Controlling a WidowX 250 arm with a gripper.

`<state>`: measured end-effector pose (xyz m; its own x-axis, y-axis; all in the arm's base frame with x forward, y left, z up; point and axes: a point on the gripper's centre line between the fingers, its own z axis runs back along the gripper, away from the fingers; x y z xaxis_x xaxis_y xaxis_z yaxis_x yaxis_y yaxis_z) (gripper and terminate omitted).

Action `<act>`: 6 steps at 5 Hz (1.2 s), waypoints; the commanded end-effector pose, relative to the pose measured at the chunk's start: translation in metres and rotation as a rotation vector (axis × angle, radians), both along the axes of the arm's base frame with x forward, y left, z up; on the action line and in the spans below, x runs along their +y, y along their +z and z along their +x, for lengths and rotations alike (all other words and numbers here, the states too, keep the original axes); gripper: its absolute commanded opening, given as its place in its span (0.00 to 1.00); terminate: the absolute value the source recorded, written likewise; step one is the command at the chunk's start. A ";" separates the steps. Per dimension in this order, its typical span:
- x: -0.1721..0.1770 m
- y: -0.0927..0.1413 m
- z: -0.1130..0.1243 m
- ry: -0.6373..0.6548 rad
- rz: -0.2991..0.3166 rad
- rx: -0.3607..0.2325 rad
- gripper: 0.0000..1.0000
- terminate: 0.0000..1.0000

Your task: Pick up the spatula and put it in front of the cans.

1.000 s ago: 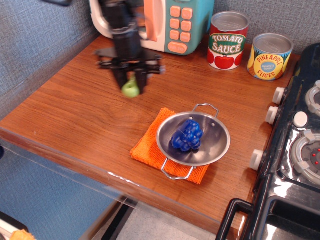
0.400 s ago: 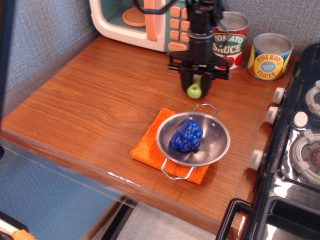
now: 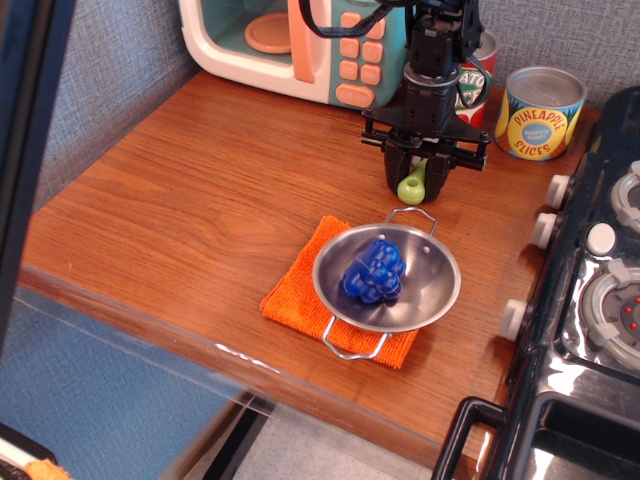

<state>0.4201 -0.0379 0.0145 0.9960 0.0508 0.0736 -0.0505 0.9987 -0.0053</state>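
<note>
- The spatula (image 3: 413, 186) lay nearly level in the robot's grip, its lime-green handle end with the hole showing just below the black fingers; its blade was hidden inside the gripper.
- The gripper (image 3: 417, 178) pointed straight down, and its jaws were closed narrowly on the spatula's handle.
- The spatula was over the wooden table (image 3: 180, 210), in front of the cans and just behind the bowl; whether its tip touched the table could not be told.
- The cans (image 3: 538, 112) stood at the back of the table near the wall: the yellow-and-blue pineapple tin was in full view, while the red-and-white tomato tin beside it was mostly hidden behind the arm.
- A metal bowl (image 3: 430, 290) with wire handles sat on an orange cloth (image 3: 288, 297) near the table's front edge, holding a blue toy (image 3: 375, 270).
- A toy microwave (image 3: 300, 45) stood at the back left, its door shut.
- A black toy stove (image 3: 590, 300) with white knobs lined the right side.
</note>
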 end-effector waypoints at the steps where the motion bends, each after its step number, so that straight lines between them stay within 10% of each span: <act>1: 0.005 0.039 -0.003 0.076 -0.014 -0.073 1.00 0.00; 6: 0.017 0.116 -0.057 0.106 -0.081 -0.176 1.00 0.00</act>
<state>0.3645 -0.0201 0.1082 0.9707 0.1644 0.1752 -0.1497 0.9842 -0.0942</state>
